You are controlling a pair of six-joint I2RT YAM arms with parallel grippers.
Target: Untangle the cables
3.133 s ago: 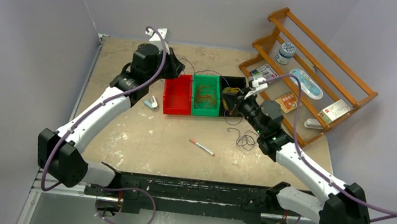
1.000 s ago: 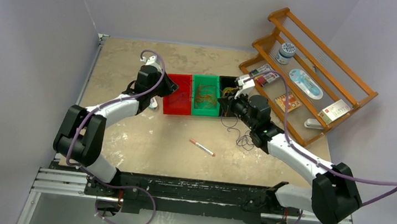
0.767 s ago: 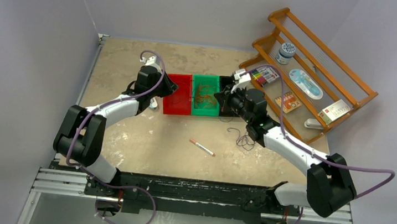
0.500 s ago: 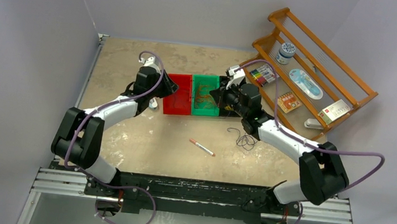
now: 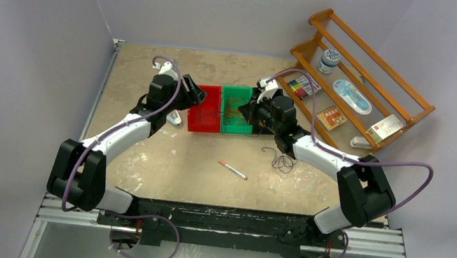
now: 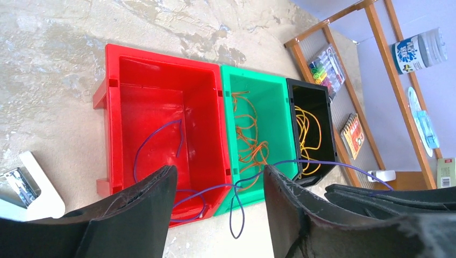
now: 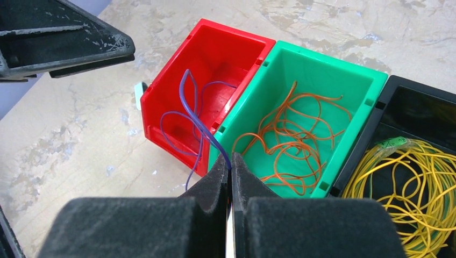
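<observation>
— So, how much of it is sorted out?

— A fair part, I'd judge. Take the green bin (image 7: 322, 80) as the marker: the orange cables (image 7: 285, 140) lie loose inside it, by themselves. The black bin (image 7: 419, 107), touching it on the right arm's side, holds the yellow cables (image 7: 414, 177) in a coil. The red bin (image 7: 226, 54), touching it on the left arm's side, has one purple cable (image 7: 193, 115) looped inside.

— And the purple one is settled?

— Not quite. Part of it hangs in the air in a loop by the front of the bins. One strand rises past the corner where the red bin meets the green bin, up to the right gripper (image 7: 230, 164). Its fingers are pressed together on that strand, well above the middle of the green bin.

— And the other arm?

— The left gripper (image 6: 219, 174) hovers on the far side of the red bin from the green bin, fingers spread wide, holding nothing.

— What is left, then?

— The purple strand has to go down into its bin and be let go, I think. And on the table, nearer the arms' bases than the green bin and toward the right arm, lies a small dark tangle (image 5: 283, 162) of thin loops. From above I cannot tell how many strands are in it or how knotted they are. That looks like the main work outstanding.
</observation>
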